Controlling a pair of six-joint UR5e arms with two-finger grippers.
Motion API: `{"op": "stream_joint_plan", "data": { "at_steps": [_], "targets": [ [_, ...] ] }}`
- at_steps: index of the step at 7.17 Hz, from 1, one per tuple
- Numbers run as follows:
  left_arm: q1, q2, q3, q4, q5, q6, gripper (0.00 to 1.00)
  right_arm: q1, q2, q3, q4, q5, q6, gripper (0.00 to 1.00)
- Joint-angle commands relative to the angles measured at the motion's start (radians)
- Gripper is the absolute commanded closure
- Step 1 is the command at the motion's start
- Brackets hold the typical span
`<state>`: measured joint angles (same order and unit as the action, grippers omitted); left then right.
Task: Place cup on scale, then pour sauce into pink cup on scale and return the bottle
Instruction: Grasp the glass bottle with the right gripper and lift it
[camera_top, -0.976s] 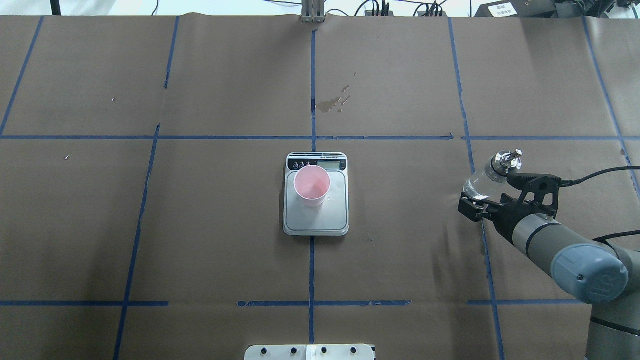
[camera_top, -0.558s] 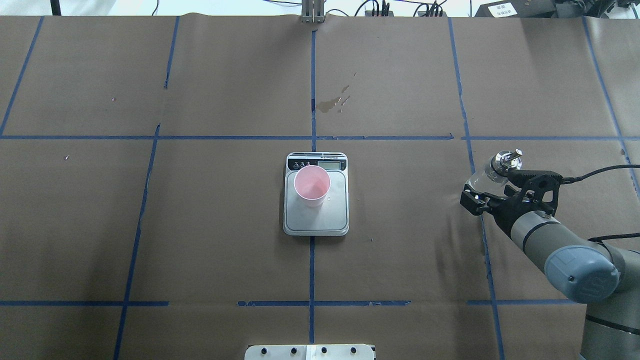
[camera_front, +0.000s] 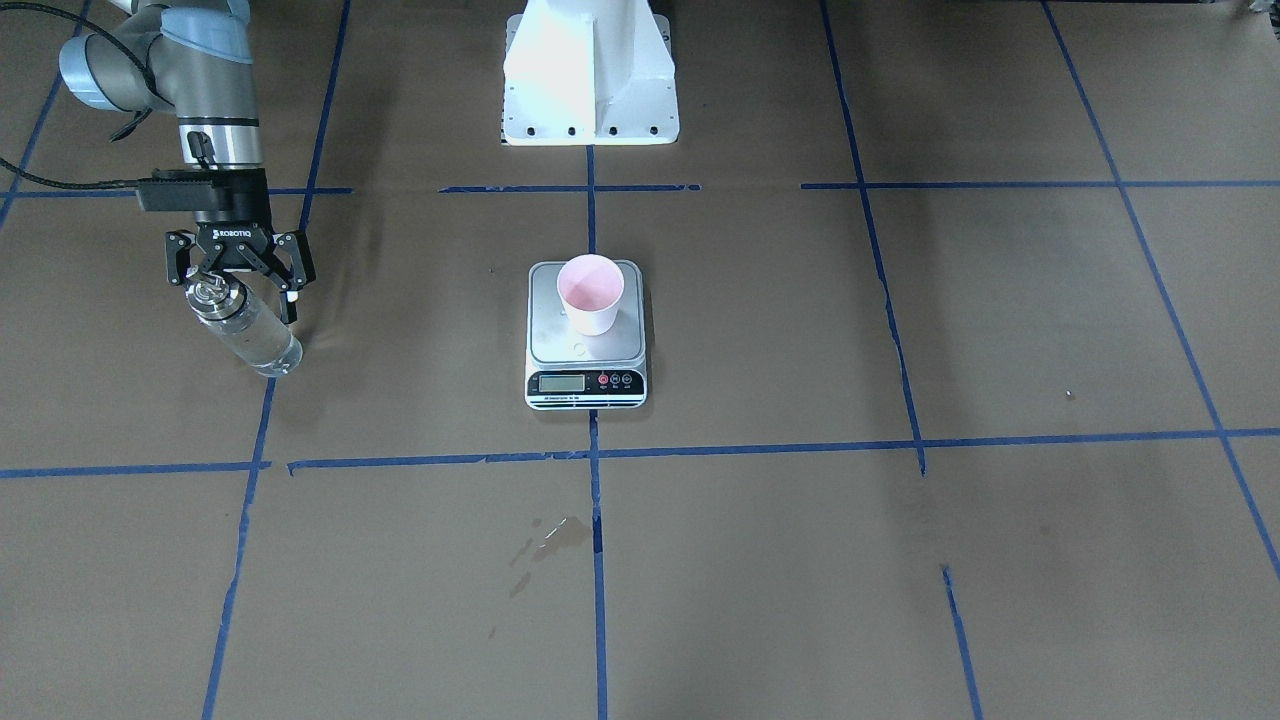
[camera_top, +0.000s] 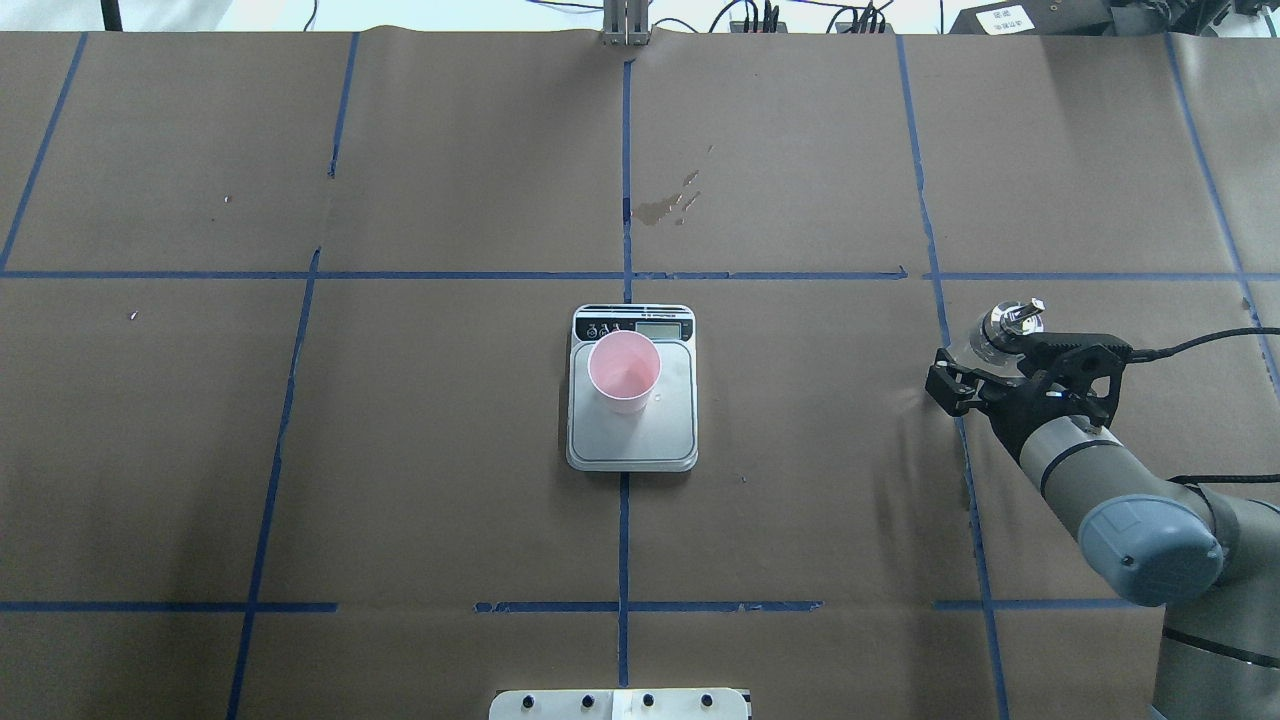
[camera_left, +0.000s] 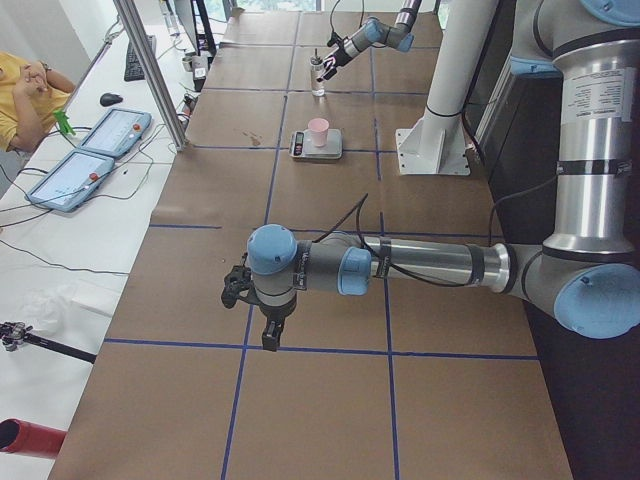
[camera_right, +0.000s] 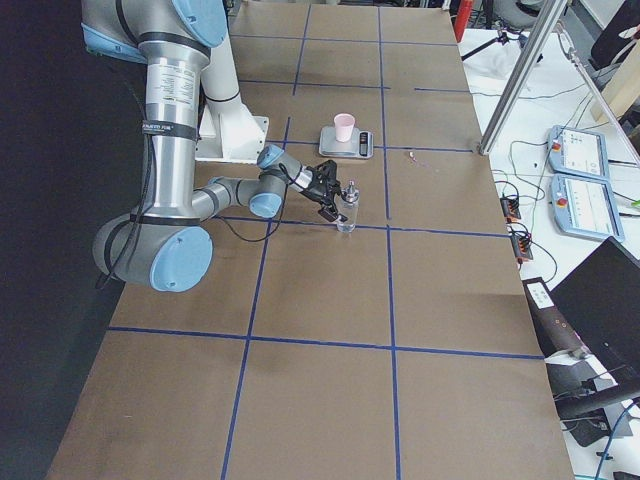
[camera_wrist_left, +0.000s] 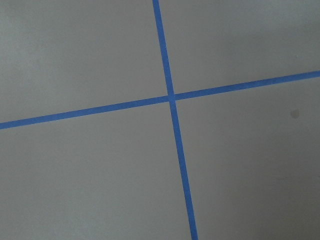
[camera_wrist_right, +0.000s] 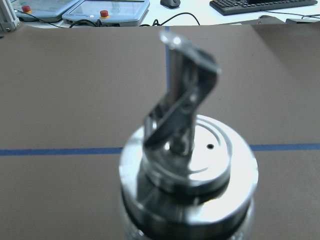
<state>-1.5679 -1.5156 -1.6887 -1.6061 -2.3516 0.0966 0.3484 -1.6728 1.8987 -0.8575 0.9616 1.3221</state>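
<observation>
the left gripper (camera_left: 234, 288) hangs over bare brown paper, far from the work. it shows only in the left side view, so i cannot tell whether it is spread or closed, and its wrist camera sees nothing but a blue tape cross (camera_wrist_left: 170, 97). mid-table, the cup (camera_top: 624, 372) stands upright on the scale (camera_top: 640, 440), toward the display end of the platform. well apart, on the robot's right, the bottle (camera_front: 250, 338) stands on the table. the right gripper (camera_front: 240, 290) sits just short of it, jaws spread and gripping nothing.

the pictures do not settle whether this is a reach or a letting-go. either way, i judge the hand should travel level, across the bottle's axis, keeping clear of the collar and spout (camera_wrist_right: 187, 70), since a narrow glass bottle tips at a sideways nudge.

the front-facing view shows a gap on only one side of the collar and the clear body below. overhead, the wrist hides that body and only the shiny top peeks out. the right side view shows the bottle upright.
</observation>
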Motion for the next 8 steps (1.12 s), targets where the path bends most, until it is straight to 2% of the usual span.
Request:
{"op": "stream_joint_plan", "data": {
  "at_steps": [1, 4, 5, 6, 7, 8],
  "targets": [
    [0.000, 0.000, -0.002, 0.000, 0.000, 0.000, 0.00, 0.001, 0.057, -0.047, 0.000, -0.044, 0.000, 0.00],
    [0.000, 0.000, 0.000, 0.000, 0.000, 0.000, 0.00, 0.006, 0.042, -0.047, 0.009, -0.073, -0.001, 0.00],
    [0.000, 0.000, 0.000, 0.000, 0.002, -0.002, 0.00, 0.006, 0.041, -0.047, 0.009, -0.087, 0.000, 0.06],
    [0.000, 0.000, -0.002, 0.000, 0.000, -0.002, 0.00, 0.006, 0.041, -0.047, 0.009, -0.104, 0.008, 0.34],
    [0.000, 0.000, 0.000, 0.000, 0.000, -0.002, 0.00, 0.006, 0.041, -0.049, 0.014, -0.116, 0.009, 0.90],
    [0.000, 0.000, 0.000, 0.000, 0.000, -0.002, 0.00, 0.006, 0.041, -0.044, 0.014, -0.145, 0.008, 1.00]
  ]
}}
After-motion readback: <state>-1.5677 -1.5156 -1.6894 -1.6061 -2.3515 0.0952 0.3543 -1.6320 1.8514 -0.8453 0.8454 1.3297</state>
